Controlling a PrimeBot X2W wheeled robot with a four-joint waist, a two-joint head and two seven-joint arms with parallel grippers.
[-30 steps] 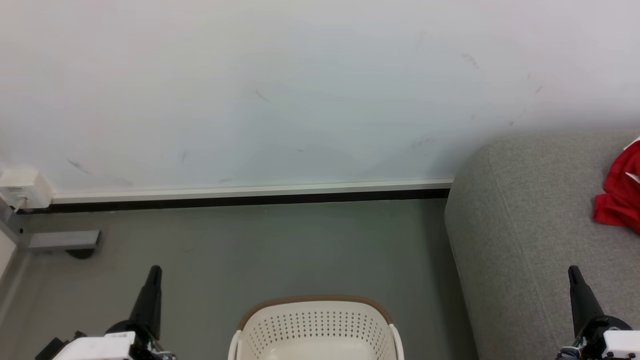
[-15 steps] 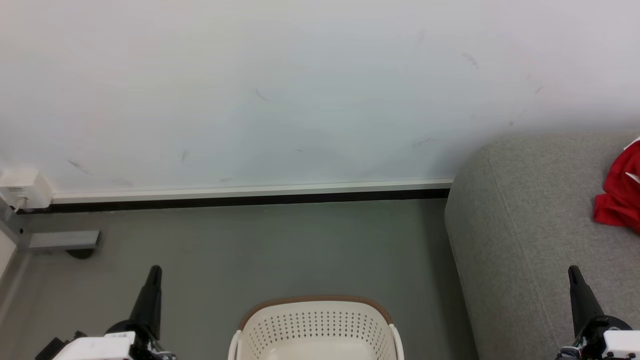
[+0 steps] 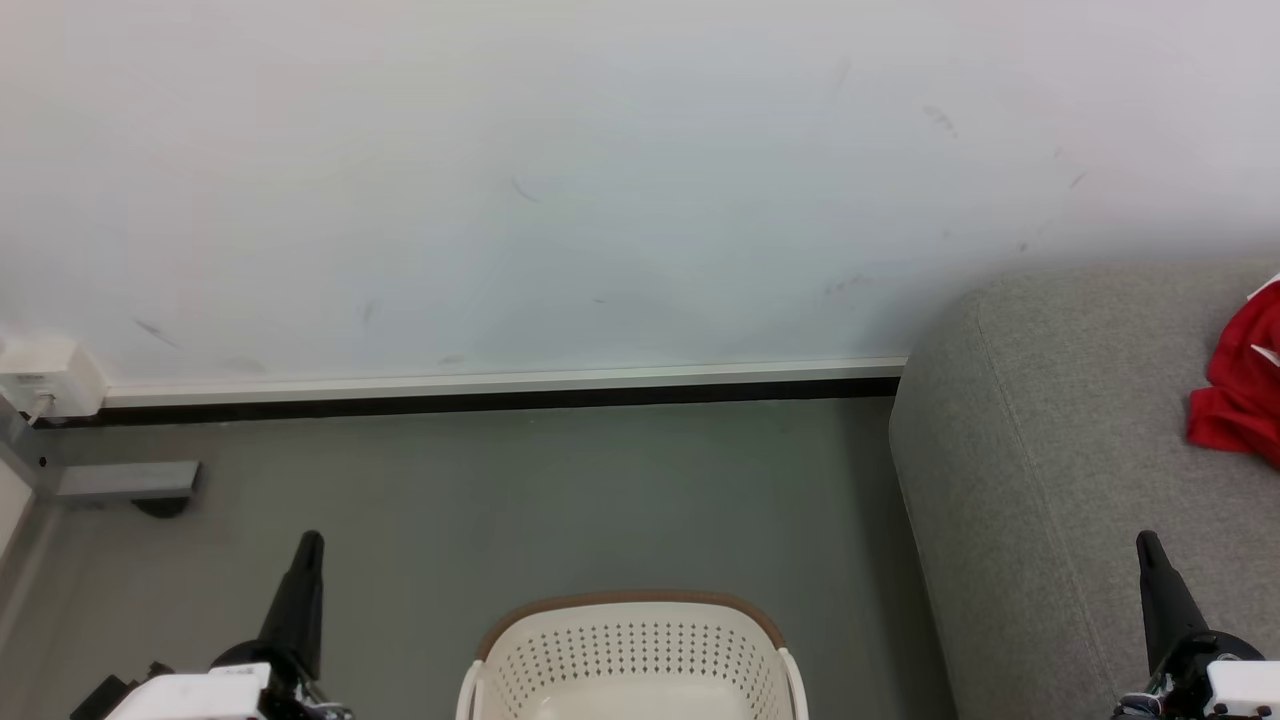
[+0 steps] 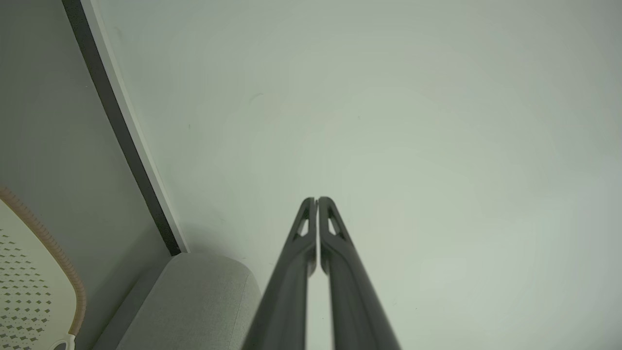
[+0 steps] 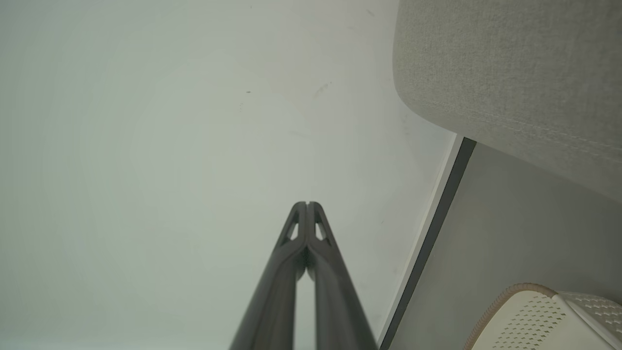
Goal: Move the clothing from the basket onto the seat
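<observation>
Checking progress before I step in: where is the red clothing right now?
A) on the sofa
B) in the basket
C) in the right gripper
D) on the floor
A: the clothing lies on the sofa at the head view's right edge, apart from the basket and from the shut right gripper.

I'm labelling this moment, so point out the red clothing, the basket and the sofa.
clothing [image 3: 1245,390]: head view, on its red folds at the right edge.
basket [image 3: 630,650]: head view, on its perforated far wall.
sofa [image 3: 1050,450]: head view, on bare grey upholstery.
</observation>
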